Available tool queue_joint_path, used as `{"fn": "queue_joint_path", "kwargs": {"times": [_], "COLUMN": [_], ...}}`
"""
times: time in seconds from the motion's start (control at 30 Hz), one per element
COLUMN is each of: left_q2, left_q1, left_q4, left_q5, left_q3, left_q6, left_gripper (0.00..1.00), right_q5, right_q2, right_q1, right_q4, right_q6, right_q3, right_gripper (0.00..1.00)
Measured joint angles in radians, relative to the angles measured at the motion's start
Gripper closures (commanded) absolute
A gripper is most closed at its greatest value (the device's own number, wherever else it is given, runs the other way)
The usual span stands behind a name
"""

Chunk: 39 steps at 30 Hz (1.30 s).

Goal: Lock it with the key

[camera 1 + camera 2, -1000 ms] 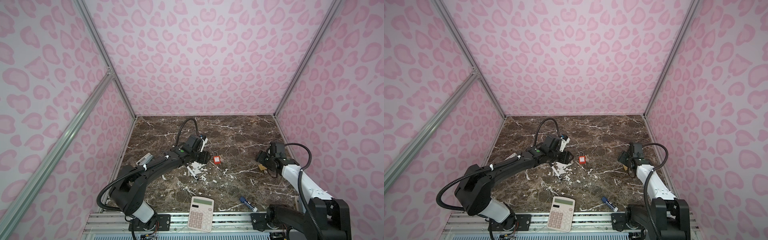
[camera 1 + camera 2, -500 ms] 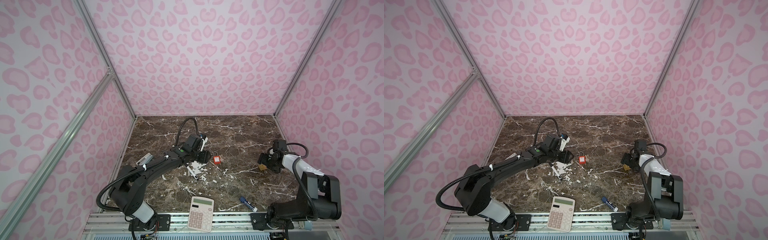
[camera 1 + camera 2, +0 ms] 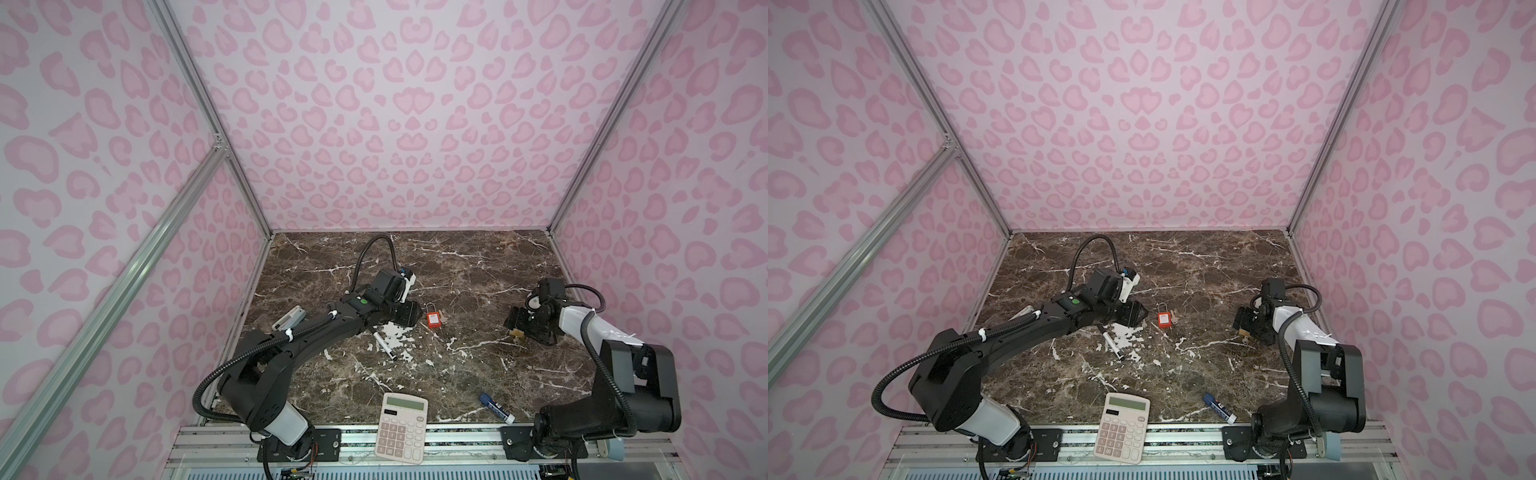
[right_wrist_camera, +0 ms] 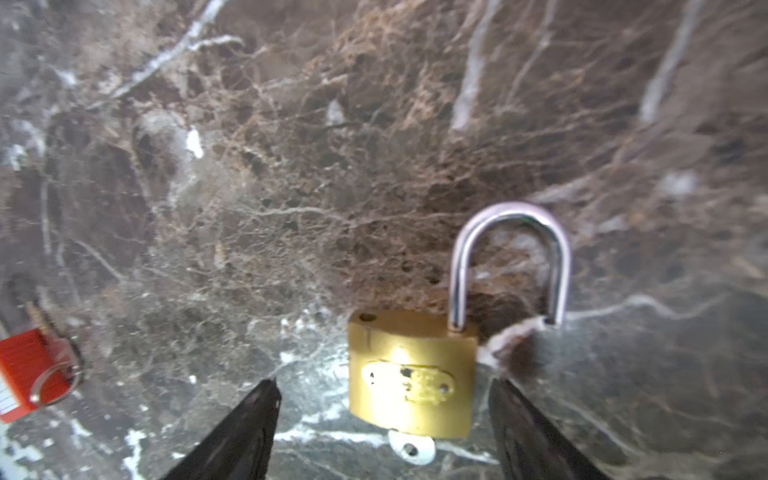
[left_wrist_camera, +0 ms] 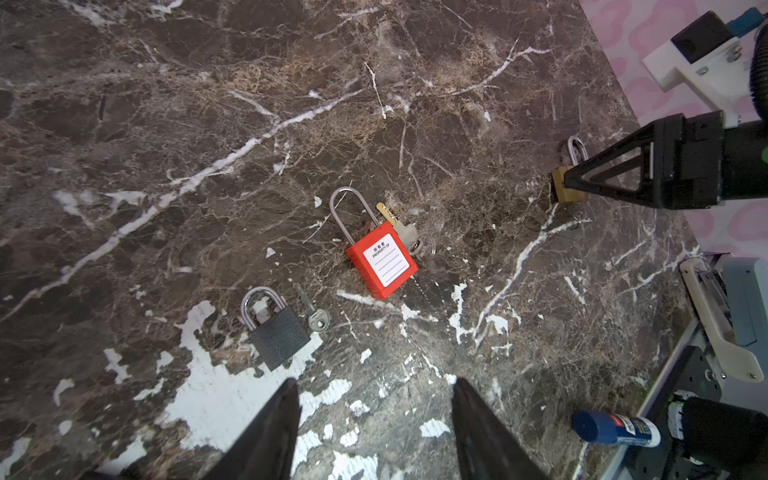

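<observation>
"On the right of the surface (image 3: 457,257), just under the right pincer (image 4: 383,384), that's the brass lock (image 4: 411,374), isn't it?"

"Yes, lying flat, face up. The pincer is spread, one finger on either side of the body, and neither looks to be touching it."

"And the shackle (image 4: 509,249)?"

"Swung out. One leg is seated, the other hangs free past the body's edge. The key (image 4: 411,451) sticks out of the opposite end, the end toward the pincer."

"So shackle-to-key runs straight along the pincer's reach."

"Right, and the fingers straddle the short way. I'd guess closing now would catch the body, not the key."

"The left pincer (image 5: 374,381)?"

"Spread too, and empty. It's well off, by the grey lock (image 5: 278,332) and the red lock (image 5: 382,264). The right arm is plainly nearer."
</observation>
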Motion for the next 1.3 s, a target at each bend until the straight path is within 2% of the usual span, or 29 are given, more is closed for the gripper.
{"fn": "queue_joint_path", "kwargs": {"times": [0.13,0.4,0.8,1.0,1.3], "left_q2": [0.0,0.0,0.0,-0.006,-0.011], "left_q1": [0.0,0.0,0.0,0.0,0.0], "left_q4": [0.0,0.0,0.0,0.029,0.126], "left_q5": [0.0,0.0,0.001,0.031,0.116], "left_q3": [0.001,0.003,0.003,-0.002,-0.009], "left_q6": [0.0,0.0,-0.016,-0.058,-0.172], "left_gripper": [0.4,0.4,0.4,0.4,0.4], "right_q5": [0.054,0.121,0.172,0.175,0.091], "right_q2": [0.019,0.1,0.113,0.093,-0.04], "right_q1": [0.014,0.114,0.127,0.151,0.327], "right_q4": [-0.014,-0.04,-0.059,-0.07,-0.097], "right_q6": [-0.02,-0.047,-0.058,-0.073,-0.088], "right_q3": [0.014,0.054,0.063,0.064,0.138], "right_gripper": [0.24,0.34,0.58,0.62,0.63]}}
